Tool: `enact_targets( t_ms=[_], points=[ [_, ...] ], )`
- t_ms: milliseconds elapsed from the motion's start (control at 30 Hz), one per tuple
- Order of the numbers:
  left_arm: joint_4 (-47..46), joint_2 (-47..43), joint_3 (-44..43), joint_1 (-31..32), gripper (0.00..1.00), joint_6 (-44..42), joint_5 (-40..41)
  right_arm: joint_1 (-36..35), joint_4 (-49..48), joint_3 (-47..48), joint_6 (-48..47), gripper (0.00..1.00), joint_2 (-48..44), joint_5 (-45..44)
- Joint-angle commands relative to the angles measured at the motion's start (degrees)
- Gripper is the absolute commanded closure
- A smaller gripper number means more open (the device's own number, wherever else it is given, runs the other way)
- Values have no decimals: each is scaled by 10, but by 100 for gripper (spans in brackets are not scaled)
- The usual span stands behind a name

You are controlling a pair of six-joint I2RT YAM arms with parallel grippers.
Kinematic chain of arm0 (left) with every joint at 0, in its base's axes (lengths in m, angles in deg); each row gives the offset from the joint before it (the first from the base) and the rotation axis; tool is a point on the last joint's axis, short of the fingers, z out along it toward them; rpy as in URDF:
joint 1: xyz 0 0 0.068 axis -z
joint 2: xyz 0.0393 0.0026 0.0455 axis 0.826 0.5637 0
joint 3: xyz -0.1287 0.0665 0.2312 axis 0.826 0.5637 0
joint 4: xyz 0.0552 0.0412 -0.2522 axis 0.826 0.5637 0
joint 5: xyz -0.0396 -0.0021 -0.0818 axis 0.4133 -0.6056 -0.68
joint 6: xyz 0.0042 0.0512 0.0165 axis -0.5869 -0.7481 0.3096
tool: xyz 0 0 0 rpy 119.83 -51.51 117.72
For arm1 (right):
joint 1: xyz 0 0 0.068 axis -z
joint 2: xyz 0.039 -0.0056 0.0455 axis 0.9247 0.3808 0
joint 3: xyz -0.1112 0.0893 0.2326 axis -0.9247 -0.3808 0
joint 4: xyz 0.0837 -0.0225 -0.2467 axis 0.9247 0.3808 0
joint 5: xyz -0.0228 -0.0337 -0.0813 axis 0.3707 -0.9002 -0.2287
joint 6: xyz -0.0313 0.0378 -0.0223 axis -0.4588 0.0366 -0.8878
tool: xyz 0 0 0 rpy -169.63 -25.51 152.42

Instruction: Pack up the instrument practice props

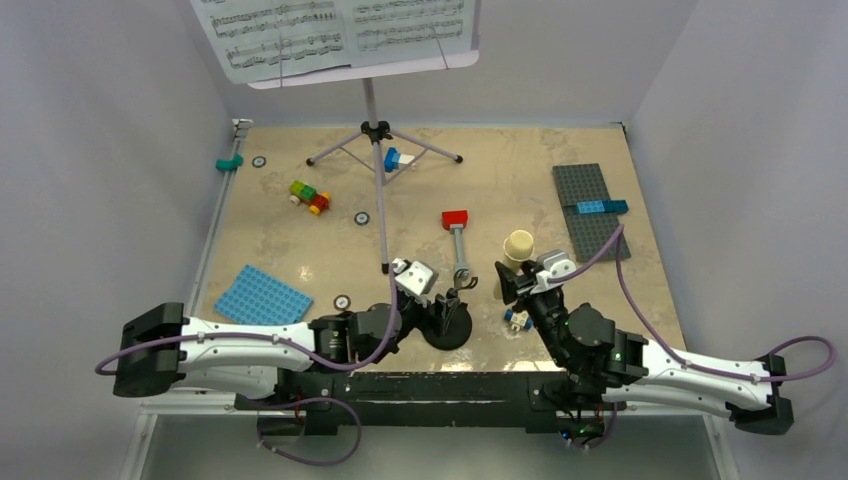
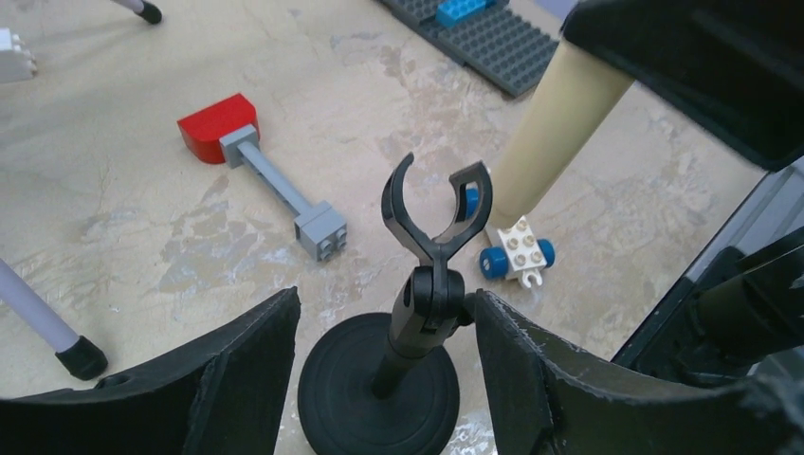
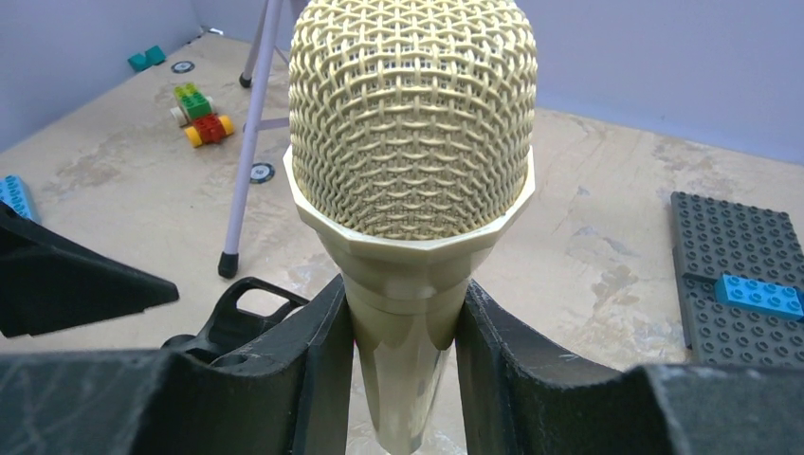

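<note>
1. While the right gripper (image 3: 403, 313) clenches the microphone (image 3: 410, 114) by its handle, head up, it hangs just right of the mic stand (image 2: 417, 322), near the table's (image 1: 500, 170) front edge.
2. Left gripper (image 2: 384, 299) is spread, fingers flanking the stand's post.

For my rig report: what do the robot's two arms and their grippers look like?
The left arm and right arm have white shells between black joints, on a black base bar. A thin purple cable loops along each. Each wrist carries a white-grey camera box. The gripper fingers are matt black wedges with rough edges.
</note>
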State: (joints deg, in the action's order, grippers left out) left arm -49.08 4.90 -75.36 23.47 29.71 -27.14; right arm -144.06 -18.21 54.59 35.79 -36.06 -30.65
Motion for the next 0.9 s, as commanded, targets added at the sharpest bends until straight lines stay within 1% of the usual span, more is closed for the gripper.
enact_targets(
  t_ms=[0,67,133,233,333,433,500,600,733,867],
  points=[
    [-12,-60,-2,0,28,7,-1,0,26,3,60,100,-11,-12],
    [-12,-82,17,0,27,4,-5,0,51,2,91,100,-15,-8],
    [-32,-106,51,0,27,-1,-18,0,88,2,123,100,-25,-3],
    [-71,-136,117,0,29,-5,-67,0,120,3,168,100,-39,9],
    [-75,-172,169,0,29,26,-108,0,136,2,195,100,-44,30],
    [-126,-182,218,0,29,37,-148,0,143,1,211,100,-40,30],
    [-175,-155,235,0,29,26,-162,0,141,-1,214,100,-34,29],
    [-230,-95,228,0,29,-14,-181,0,147,5,225,100,-25,30],
    [-343,-21,223,0,29,-63,-192,0,208,29,260,100,-14,39],
    [-384,50,192,-1,30,-94,-193,0,250,32,291,100,-16,42]
  ],
)
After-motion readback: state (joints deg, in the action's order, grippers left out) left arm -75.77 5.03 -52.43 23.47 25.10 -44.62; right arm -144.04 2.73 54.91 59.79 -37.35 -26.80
